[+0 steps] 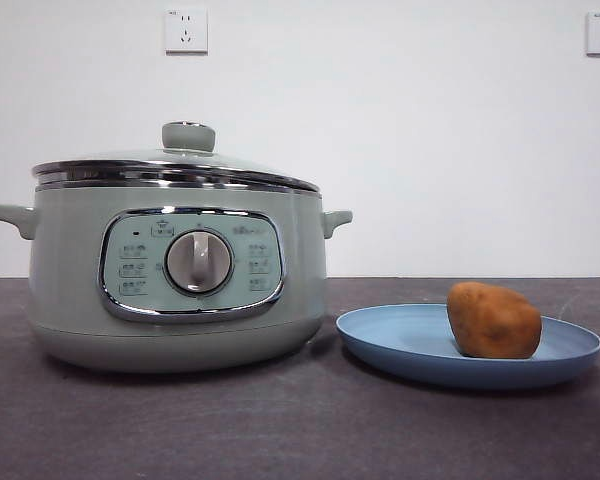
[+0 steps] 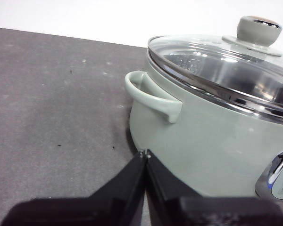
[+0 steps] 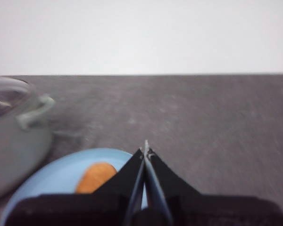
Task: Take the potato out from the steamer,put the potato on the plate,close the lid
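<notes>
The sage-green steamer stands at the left of the table with its glass lid seated on its chrome rim, green knob on top. The orange-brown potato lies on the light-blue plate to the steamer's right. My left gripper is shut and empty, low beside the steamer, close to its side handle. My right gripper is shut and empty, short of the plate on the near side, pointing toward it. Neither arm shows in the front view.
A white wall with two power sockets stands behind the dark grey table. The steamer's front panel with its grey dial faces the front camera.
</notes>
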Tool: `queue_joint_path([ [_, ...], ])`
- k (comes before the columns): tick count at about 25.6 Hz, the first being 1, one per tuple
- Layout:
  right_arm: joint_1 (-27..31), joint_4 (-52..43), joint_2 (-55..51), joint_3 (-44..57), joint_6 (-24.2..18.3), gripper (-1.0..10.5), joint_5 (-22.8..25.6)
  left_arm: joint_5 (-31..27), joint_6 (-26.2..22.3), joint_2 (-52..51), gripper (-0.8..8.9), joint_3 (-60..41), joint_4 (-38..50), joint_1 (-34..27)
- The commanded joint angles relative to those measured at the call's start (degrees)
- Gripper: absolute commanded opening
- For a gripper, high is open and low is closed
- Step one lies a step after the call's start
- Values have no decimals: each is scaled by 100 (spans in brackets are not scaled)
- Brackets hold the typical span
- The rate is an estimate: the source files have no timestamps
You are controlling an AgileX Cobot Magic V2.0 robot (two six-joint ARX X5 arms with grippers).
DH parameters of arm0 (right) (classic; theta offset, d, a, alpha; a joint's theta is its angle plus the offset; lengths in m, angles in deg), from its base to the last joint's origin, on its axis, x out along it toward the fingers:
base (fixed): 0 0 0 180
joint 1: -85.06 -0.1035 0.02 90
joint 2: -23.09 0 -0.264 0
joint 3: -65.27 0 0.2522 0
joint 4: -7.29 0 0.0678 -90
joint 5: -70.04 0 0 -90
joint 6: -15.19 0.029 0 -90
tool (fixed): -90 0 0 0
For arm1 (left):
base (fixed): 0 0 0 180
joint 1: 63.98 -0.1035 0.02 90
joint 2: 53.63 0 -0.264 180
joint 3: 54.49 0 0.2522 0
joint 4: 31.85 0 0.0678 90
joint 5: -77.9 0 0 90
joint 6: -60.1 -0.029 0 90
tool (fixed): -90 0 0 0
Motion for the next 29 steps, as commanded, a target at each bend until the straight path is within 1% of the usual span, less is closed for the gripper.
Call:
queue_joint_path([
  [1, -4, -153, -216, 284, 234, 0, 256, 9, 13, -15, -3, -72, 0, -15],
  [5, -2, -168, -531, 531, 341, 0, 313, 11, 15, -15, -3, -72, 0, -15],
  [6, -4, -157, -640, 575, 376, 0, 389, 11, 15, -15, -3, -72, 0, -15],
  [9, -7, -94, -946, 688, 546, 0, 431, 9, 13, -15, -3, -72, 0, -15],
  [15, -7, 315, -1436, 688, 551, 0, 625, 11, 15, -15, -3, -72, 2, -15],
  [17, -9, 533, -1576, 688, 566, 0, 804, 13, 15, -15, -3, -72, 2, -15],
  [21, -7, 859, -1565, 688, 649, 0, 981, 11, 15, -15, -3, -72, 4, -15],
  [24, -7, 990, -1565, 688, 778, 0, 1008, 11, 13, -15, -3, -72, 4, -15],
  [27, -7, 1156, -1565, 688, 776, 0, 1005, 11, 13, -15, -3, -72, 4, -15],
  [29, -7, 1447, -1563, 686, 774, 0, 1001, 11, 15, -15, -3, -72, 4, -15],
])
